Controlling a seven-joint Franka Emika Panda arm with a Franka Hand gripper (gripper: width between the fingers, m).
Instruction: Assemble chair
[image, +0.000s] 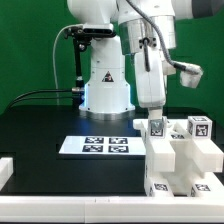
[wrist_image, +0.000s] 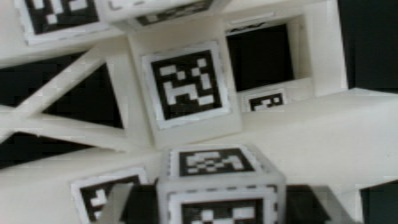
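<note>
one arm base (image: 107, 85) stands at the back of the black surface (image: 40, 125), toward the middle of the exterior view, with dark cables running off it to the exterior view's left. in front of the base, flat on the surface, lies the marker board (image: 100, 146), a thin white strip carrying several black-and-white tags. a white raised border (image: 8, 172) edges the surface at the exterior view's lower left.

further to the exterior view's right, the arm reaches down from above and ends in the tool (image: 153, 114), which hangs just over the near top of the chair (image: 185, 160). the chair is a blocky white cluster of chunky pieces in the lower right of the exterior view, just beside the marker board's right end, with tagged blocks along its top and more tags on its front faces. the tool grips the leftmost of those top blocks, its fingers closed on it.

the wrist view looks closely onto the chair (wrist_image: 187, 85): a white upright piece with a large tag fills the middle, white bars slant beside it, dark gaps show between them, and another tagged block sits nearer the camera. the fingers are not clearly distinguishable here, but the tool is holding that nearer block.
</note>
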